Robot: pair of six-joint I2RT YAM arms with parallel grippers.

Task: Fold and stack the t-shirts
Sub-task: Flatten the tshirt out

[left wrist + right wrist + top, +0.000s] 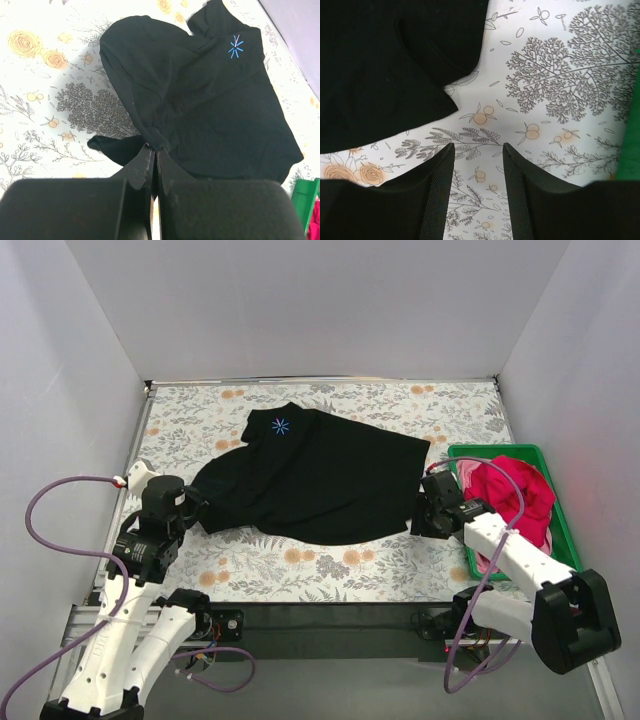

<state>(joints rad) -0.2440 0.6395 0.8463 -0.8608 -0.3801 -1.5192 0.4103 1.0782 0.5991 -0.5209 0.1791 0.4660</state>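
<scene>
The black t-shirt point(320, 475) lies spread on the flowered table, a small blue star print near its collar. My left gripper point(193, 508) is shut on a fold of the black t-shirt's left edge; in the left wrist view the cloth point(200, 95) is pinched between the closed fingertips point(156, 150). My right gripper point(422, 508) is open and empty just right of the shirt's right edge; in the right wrist view its fingers point(440, 170) hover over bare tablecloth, the shirt's corner point(380, 75) to the upper left. The pinkish-red t-shirt point(515, 495) lies bunched in the crate.
A green plastic crate point(545, 465) stands at the right edge of the table, close beside my right arm. White walls enclose the table on three sides. Purple cables loop by both arm bases.
</scene>
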